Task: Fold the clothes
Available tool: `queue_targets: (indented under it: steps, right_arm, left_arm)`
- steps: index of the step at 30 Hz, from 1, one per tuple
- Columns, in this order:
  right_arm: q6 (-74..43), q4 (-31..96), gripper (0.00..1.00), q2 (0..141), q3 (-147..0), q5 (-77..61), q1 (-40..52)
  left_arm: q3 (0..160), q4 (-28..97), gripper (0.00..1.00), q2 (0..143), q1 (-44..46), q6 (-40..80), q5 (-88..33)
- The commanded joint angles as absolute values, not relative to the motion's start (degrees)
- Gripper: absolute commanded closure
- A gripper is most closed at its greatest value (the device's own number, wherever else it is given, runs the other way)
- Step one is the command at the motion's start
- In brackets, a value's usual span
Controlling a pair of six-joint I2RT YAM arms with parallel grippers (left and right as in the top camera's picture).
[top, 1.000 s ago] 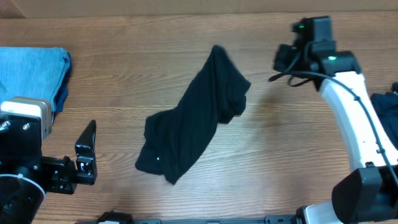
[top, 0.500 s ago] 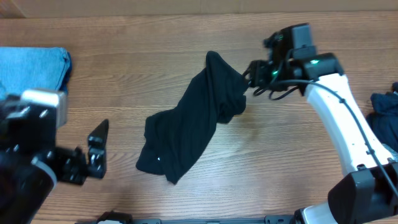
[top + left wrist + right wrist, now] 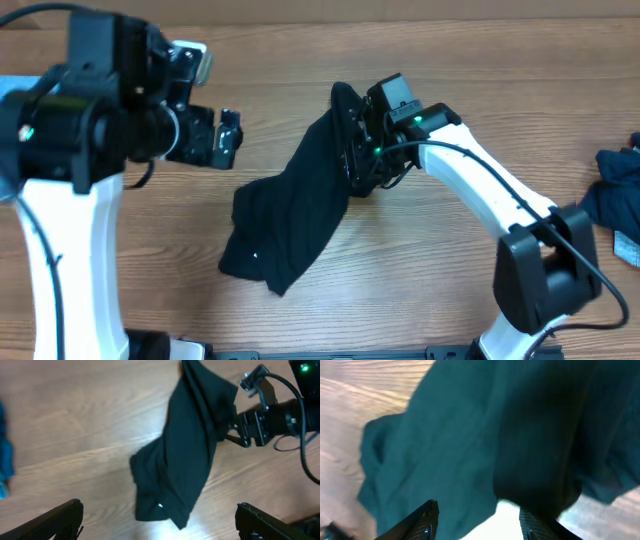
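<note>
Black T-shirt (image 3: 290,220) crumpled mid-table. Right gripper (image 3: 477,512) over its far end, fingers parted, fabric contact unclear. Left gripper (image 3: 228,138) spread wide, grasping nothing.

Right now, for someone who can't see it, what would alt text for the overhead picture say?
A crumpled black T-shirt lies diagonally on a wooden table, the right gripper open at its upper right edge. The left gripper hangs open to the left, clear of it; a dark navy garment sits at the far right.
</note>
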State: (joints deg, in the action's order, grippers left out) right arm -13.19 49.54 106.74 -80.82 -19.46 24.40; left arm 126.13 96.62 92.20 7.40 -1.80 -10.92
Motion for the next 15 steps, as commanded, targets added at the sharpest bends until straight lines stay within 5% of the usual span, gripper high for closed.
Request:
queue_targets:
  steps: [1, 8, 15]
  right_arm:
    - [-11.97, 48.31, 0.44, 108.60, -80.60, -11.40, 24.36]
    - [-15.11, 48.51, 0.42, 110.41, -80.60, 3.79, 20.86]
    - [-20.21, 52.18, 0.44, 110.39, -80.60, 3.51, 12.97]
  left_arm:
    - [125.64, 96.79, 0.02, 97.41, 7.16, 0.19, -13.58]
    - [119.94, 96.79, 0.09, 100.62, 8.25, 4.60, -6.15]
    - [106.96, 93.84, 0.18, 100.60, 10.85, 12.86, 0.54]
